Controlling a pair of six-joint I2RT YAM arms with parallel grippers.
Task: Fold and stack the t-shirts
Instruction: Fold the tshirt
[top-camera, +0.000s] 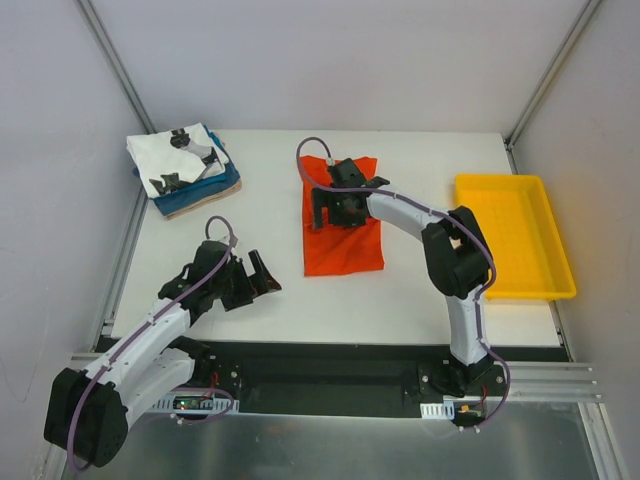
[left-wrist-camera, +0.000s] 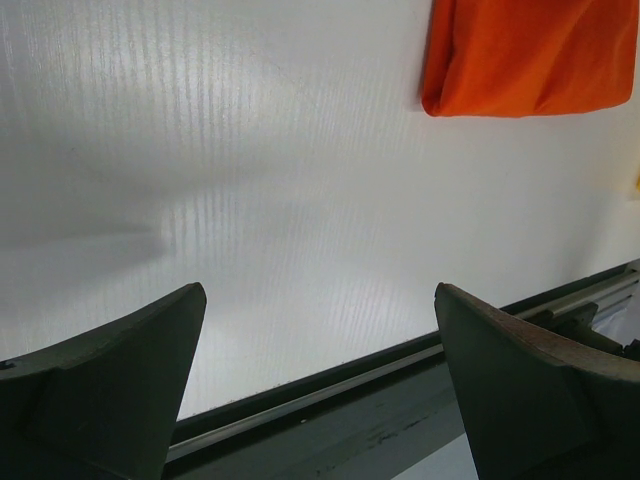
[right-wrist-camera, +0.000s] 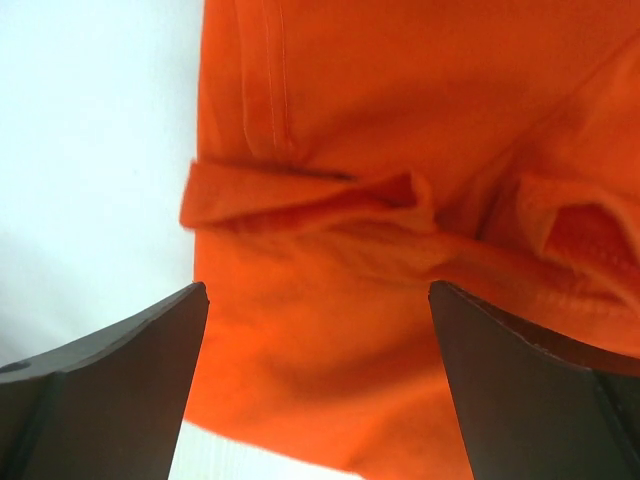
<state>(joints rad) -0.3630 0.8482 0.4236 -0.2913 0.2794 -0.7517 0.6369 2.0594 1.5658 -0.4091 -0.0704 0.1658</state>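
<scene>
- Top external view: stack of tees (top-camera: 185, 172) sits far-left; orange-red tee (top-camera: 345, 245) lies part-folded, apparently needing a final fold and stacking.
- Left gripper (top-camera: 255, 282) and right gripper (top-camera: 335, 213) gape wide, empty.

Bright overhead light falls on my white ribbed table (left-wrist-camera: 300, 200); a soft grey shadow crosses the left of my left wrist view. My right wrist view shows the bright orange-red cloth tee (right-wrist-camera: 400, 150) blurred, perhaps from closeness; its upper left washes out.
</scene>
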